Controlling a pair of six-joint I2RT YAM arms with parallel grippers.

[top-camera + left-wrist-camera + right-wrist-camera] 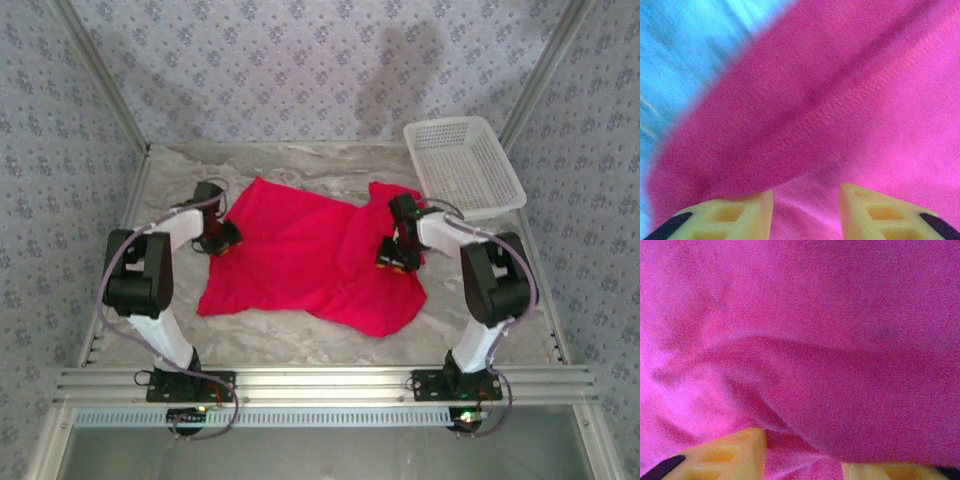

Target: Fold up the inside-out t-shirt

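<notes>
Bright red cloth t-shirt lies on grey marbled tabletop, floral-papered walls around it; my left gripper and right gripper rest on it, fingers parted.

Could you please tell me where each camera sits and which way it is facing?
Top external: fixed above and behind the arms, looking down on the marbled table, bright red cloth t-shirt and white plastic mesh basket; left arm and right arm show.
Left wrist: on the left arm, facing down at red cloth and a blurred strip of table; left yellow fingers show.
Right wrist: on the right arm, close on red cloth; right yellow fingers show.
Shared: all three see the t-shirt.
</notes>
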